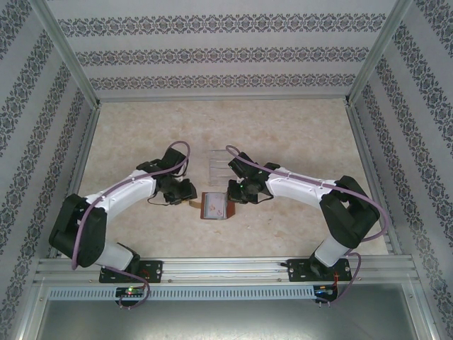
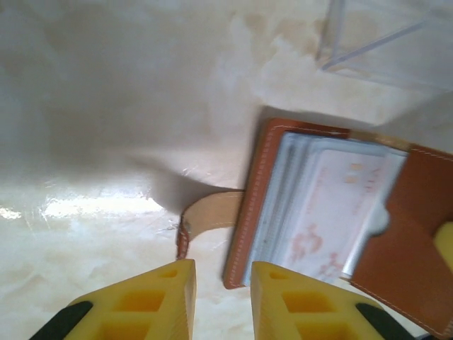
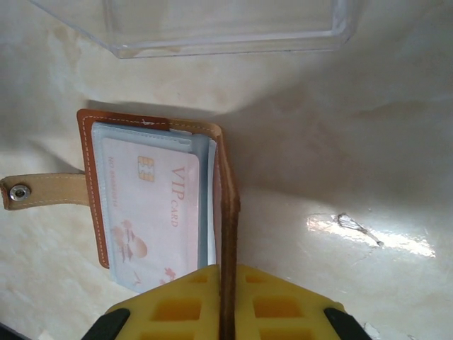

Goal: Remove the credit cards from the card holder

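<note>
Presently: card holder was held open by right gripper clamped on its cover; left gripper stood parted, empty, beside its strap; credit cards seemingly awaited pinching out

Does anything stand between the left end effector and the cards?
No cover: the right end effector pinches the card holder's flap upright, leaving the top credit card exposed. Only the holder's leather edge and strap tab lie between it and the left end effector.
</note>
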{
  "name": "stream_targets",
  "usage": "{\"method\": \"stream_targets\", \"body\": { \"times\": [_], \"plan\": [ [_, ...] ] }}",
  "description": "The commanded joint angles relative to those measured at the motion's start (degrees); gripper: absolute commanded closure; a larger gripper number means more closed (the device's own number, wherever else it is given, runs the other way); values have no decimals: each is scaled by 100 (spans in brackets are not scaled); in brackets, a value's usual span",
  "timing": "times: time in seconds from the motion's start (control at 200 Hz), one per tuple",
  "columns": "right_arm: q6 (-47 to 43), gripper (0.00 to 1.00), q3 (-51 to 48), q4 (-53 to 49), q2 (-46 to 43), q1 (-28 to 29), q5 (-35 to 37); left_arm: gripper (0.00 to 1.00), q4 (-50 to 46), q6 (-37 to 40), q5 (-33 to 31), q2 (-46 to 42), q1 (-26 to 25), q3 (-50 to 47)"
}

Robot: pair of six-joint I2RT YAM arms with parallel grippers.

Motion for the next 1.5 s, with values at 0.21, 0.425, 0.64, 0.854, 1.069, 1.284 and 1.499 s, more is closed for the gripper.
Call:
{"method": "stream_targets", "body": {
  "times": [0.21,0.425,0.64,0.854,1.069,1.284,1.499],
  "plan": [
    [84,90,-78,179,-162,-12,-86,88,252,-191,410,207,-177,73],
    [1,89,3,163,-51,-15,-255,94,1024,-446,739,708,-307,-102],
    [-42,89,32,96,-11,-12,-273,97,1343,-456,779,1126,-307,-184],
    [-125,86,23,-102,33,-17,-104,100,1389,-437,723,1296,-307,-296],
    [-473,64,326,-1053,193,29,809,100,1386,-413,703,1360,-307,-411],
    [-758,34,615,-1838,455,119,1677,100,1405,-432,721,1350,-307,-485],
    [-938,19,1093,-2657,1000,422,2661,100,1394,-429,729,1346,-312,-485]
  ]
}}
